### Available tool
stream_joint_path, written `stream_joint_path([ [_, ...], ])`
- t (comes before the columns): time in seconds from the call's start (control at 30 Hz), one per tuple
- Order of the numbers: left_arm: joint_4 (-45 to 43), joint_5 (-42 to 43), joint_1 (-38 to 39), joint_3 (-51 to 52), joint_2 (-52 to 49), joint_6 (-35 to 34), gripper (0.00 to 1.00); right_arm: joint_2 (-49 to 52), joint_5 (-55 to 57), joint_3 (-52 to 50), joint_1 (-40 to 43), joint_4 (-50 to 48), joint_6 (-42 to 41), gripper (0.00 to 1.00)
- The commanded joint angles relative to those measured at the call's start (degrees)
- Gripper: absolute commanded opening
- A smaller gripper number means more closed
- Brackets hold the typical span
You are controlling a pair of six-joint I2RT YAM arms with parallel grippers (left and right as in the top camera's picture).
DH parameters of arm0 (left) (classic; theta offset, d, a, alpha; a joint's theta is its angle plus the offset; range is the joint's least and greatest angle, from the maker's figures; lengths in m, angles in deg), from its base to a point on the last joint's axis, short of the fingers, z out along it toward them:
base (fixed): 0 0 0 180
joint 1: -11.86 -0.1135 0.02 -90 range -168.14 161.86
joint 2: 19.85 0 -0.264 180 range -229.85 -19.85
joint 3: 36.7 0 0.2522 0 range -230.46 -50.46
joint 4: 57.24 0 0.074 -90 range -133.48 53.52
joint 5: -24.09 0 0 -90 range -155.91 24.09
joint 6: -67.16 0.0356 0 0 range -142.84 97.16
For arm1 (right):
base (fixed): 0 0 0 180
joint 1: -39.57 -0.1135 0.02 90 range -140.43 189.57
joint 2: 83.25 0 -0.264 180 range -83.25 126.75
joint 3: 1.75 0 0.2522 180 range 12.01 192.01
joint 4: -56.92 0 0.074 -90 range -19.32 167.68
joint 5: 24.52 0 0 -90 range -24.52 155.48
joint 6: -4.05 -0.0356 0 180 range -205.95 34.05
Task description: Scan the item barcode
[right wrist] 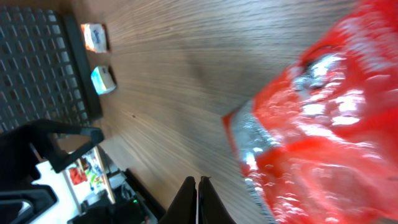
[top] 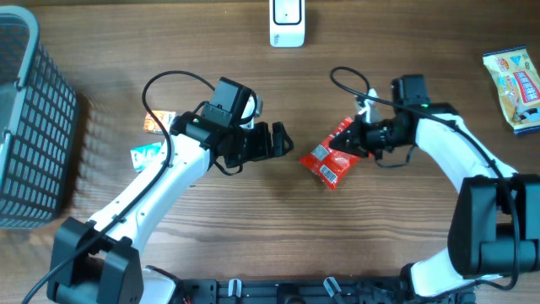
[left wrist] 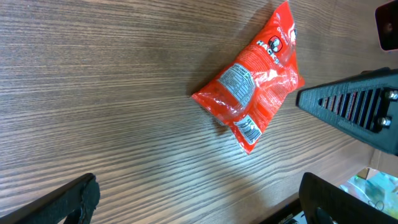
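Observation:
A red snack packet (top: 327, 157) lies flat on the wooden table, with a white barcode label (left wrist: 249, 129) near its lower end. My right gripper (top: 354, 139) sits at the packet's upper right end. In the right wrist view its jaws (right wrist: 198, 180) are pressed shut with nothing between them, and the packet (right wrist: 323, 124) fills the frame just to their right. My left gripper (top: 285, 141) stands wide open to the left of the packet, apart from it. Its fingers (left wrist: 74, 199) frame bare wood in the left wrist view, with the packet (left wrist: 252, 93) ahead of them.
A white scanner (top: 287, 22) stands at the back edge. A grey basket (top: 29, 127) fills the far left. Two small packs (top: 156, 122) (top: 145, 154) lie beside it, under my left arm. Another snack bag (top: 516, 89) lies at the far right.

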Motion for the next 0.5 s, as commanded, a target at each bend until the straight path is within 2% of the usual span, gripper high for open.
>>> stream_joint_path([
  [0.0, -0.3, 0.7, 0.0, -0.2, -0.3, -0.3, 1.00, 0.8, -0.1, -4.4, 1.6, -3.1, 5.4, 0.04],
  [0.13, -0.3, 0.7, 0.0, -0.2, -0.3, -0.3, 1.00, 3.6, 0.4, -10.7, 1.7, -12.2, 1.6, 0.04],
  [0.2, -0.2, 0.7, 0.0, -0.2, -0.3, -0.3, 1.00, 4.9, 5.0, -11.8, 1.7, -14.1, -1.0, 0.04],
  [0.27, 0.1, 0.7, 0.0, -0.2, -0.3, -0.3, 1.00, 5.2, 9.7, -11.8, 1.9, -14.1, -1.8, 0.04],
  [0.33, 0.2, 0.7, 0.0, -0.2, -0.3, -0.3, 1.00, 4.7, 9.9, -10.8, 2.2, -12.8, -1.4, 0.04],
  [0.47, -0.4, 0.7, 0.0, -0.2, -0.3, -0.3, 1.00, 2.3, 9.8, -4.3, 2.4, -4.3, 2.1, 0.04],
])
